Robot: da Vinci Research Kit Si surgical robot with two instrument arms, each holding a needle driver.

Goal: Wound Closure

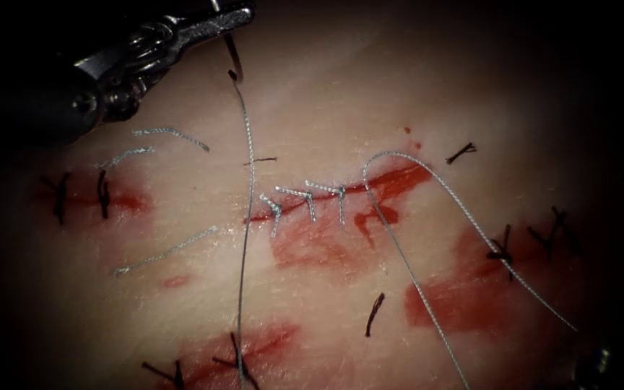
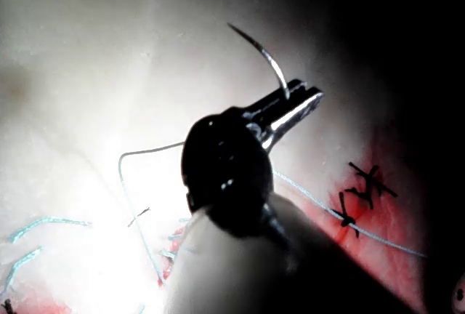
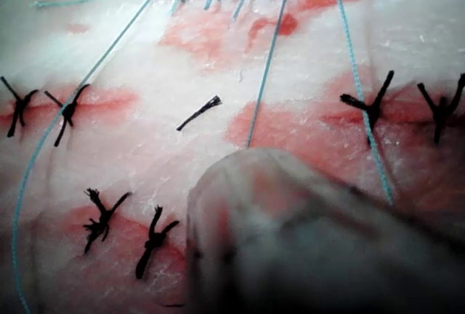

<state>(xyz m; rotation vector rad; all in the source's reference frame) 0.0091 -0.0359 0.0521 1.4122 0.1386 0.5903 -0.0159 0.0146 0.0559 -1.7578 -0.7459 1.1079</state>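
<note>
Pale tissue (image 1: 399,94) marked with red fluid (image 1: 312,249) lies under both tools. At its middle the cut (image 1: 391,180) is seen, and three pale stitches (image 1: 308,198) are laid across its left part. Dark knots (image 1: 503,253) sit on other cuts to the left, to the right and on the near side. At the far left the left tool (image 1: 236,16) is held above the tissue, its jaws pressed together on the needle (image 2: 265,56). The needle is gripped near its thread end, and its curve and point are kept free in the air, not in the tissue. Thread (image 1: 243,217) hangs from the needle toward the near edge; another length arches over the cut's right part. Cut ends (image 1: 171,133) are scattered at the left. The right tool (image 3: 305,241) is seen as a blurred shaft; the state of its jaws cannot be told.
</note>
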